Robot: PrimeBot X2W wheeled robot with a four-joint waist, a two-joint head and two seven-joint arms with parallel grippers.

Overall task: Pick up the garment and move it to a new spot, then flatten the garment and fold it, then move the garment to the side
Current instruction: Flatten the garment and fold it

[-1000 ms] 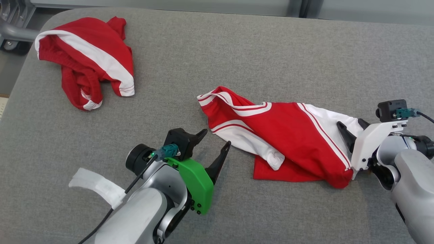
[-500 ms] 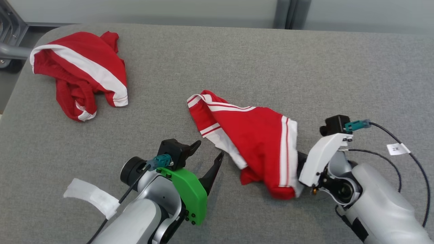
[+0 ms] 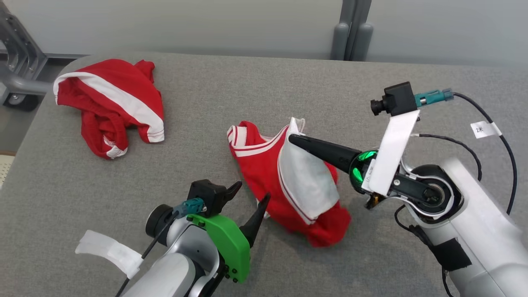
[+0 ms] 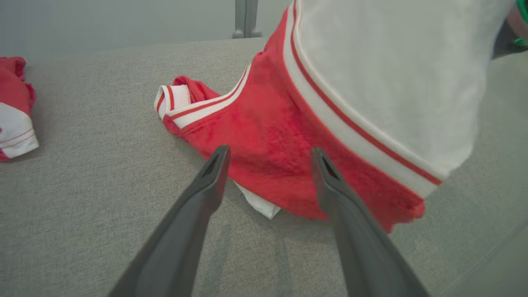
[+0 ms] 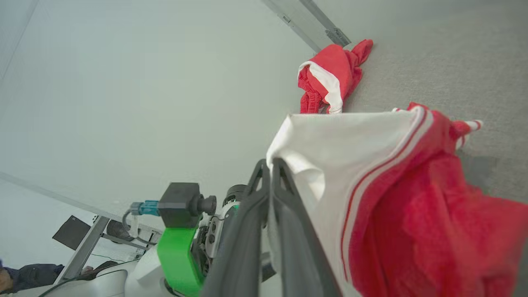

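1 garment [image 3: 305,185] dangles, pinched between right jaws.

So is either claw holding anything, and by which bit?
The right gripper pinches the red garment by the edge of its white panel; the left gripper is open, empty.

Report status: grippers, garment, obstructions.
Right gripper shut on garment, one end raised, rest on table. Left gripper open, beside it. Second red garment far left, out of the way.

garment [image 4: 371,82]: top cut off in left wrist view; red folds blurred in right wrist view.
second garment [image 4: 12,86]: cut by left wrist view's left edge.
cable tag [image 3: 486,129]: writing unreadable.
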